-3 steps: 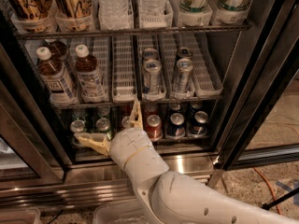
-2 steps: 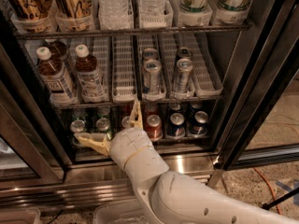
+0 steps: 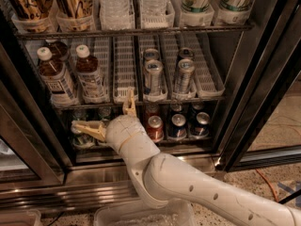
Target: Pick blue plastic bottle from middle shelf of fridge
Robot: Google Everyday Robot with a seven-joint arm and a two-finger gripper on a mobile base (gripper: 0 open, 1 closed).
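Two small clear bottles of dark brown drink with white caps and bluish-white labels stand at the left of the middle shelf: one far left, one beside it, and a third stands behind. The shelf is a dark wire rack with white slotted lane trays inside the fridge. My gripper is open wide just below the shelf's front edge, lower right of the bottles. One finger points left, the other points up. It holds nothing.
Tall silver cans stand mid-shelf, to the right of an empty lane tray. Short red and blue cans fill the rack below, behind my wrist. Large cans and clear bottles line the upper shelf. Black door frames flank the opening.
My gripper has moved a little toward the middle shelf's front edge, still open. The bottles and cans have not moved.
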